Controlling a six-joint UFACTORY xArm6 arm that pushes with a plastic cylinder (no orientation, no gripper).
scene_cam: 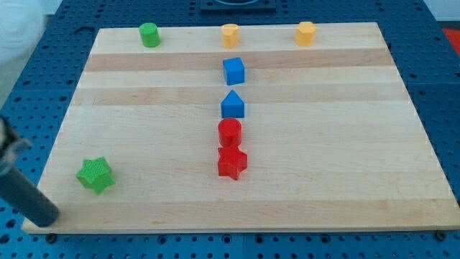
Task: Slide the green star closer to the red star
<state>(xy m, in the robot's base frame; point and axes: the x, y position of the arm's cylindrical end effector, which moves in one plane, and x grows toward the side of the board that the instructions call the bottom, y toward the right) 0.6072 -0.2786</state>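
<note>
Green star low at the view's left, red star at centre

Green star point(95, 175) sits in the lower left of the frame on the wooden board point(345, 165), close to the board's left edge and near its bottom edge; it lies well apart from the red star point(231, 162), which rests just below the middle of the frame, with bare wood between the two. My tip point(47, 219) stands at the bottom-left corner of the board, down and to the view's left of the green star, near it but not touching; the dark rod slants away toward the view's left edge; being a bare rod, it grasps nothing. Directly above the red star, touching or almost touching it, is a red cylinder point(229, 132); above that, a blue block with a peaked top point(232, 105), then a blue cube point(233, 70). Along the view's top edge of the board stand a green cylinder point(149, 34) at the left, a yellow block point(230, 35) at centre, and an orange-yellow block point(305, 33) further right.
</note>
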